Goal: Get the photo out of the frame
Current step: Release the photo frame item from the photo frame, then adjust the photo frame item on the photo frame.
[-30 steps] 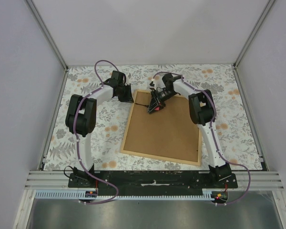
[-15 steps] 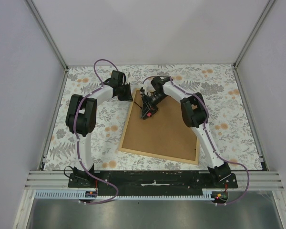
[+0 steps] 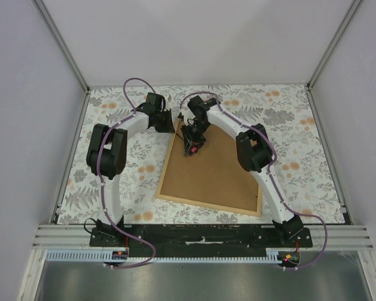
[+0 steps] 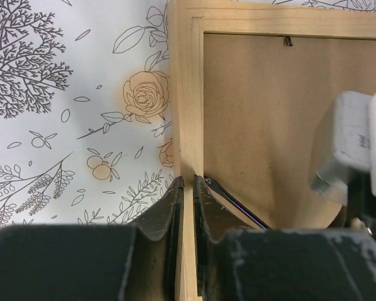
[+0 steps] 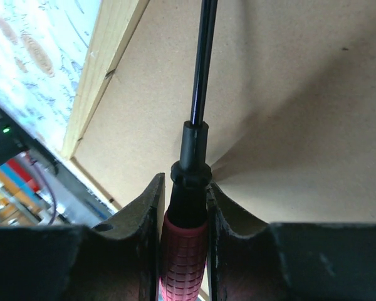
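1. Top view: the frame (image 3: pixel 210 179) lies back side up on the flowered tablecloth (image 3: pixel 113 182), in the middle of the picture. The photo is not visible; I judge it sits under the brown backing board (image 3: pixel 219 163). The left gripper (image 3: pixel 167 124) and the right gripper (image 3: pixel 191 145) both work at the frame's upper left corner.
2. Left wrist view: at the lower middle, the left gripper (image 4: pixel 187 185) pinches the light wooden strip of the frame (image 4: pixel 185 94) between its fingers. This hold should be firm, so that the frame does not slide during levering.
3. Right wrist view: the right gripper (image 5: pixel 185 188) clamps a red-handled screwdriver (image 5: pixel 197 81). Its shaft runs to the upper edge, and the tip is out of the picture. I would lever slowly at a low angle, only under the board's edge, so the photo below is not scratched.
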Tool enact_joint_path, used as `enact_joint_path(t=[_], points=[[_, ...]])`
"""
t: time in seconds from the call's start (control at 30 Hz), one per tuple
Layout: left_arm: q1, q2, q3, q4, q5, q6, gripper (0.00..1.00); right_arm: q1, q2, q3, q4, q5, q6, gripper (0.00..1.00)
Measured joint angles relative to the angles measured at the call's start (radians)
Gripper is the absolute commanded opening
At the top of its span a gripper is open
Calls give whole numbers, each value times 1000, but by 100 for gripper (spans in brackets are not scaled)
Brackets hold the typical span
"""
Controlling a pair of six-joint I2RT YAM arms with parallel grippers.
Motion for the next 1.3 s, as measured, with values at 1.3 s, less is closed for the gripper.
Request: enact_joint_path(t=[1.3], points=[[-90, 58, 135, -162, -209, 106, 46, -184, -409, -687, 303, -51, -225, 0]])
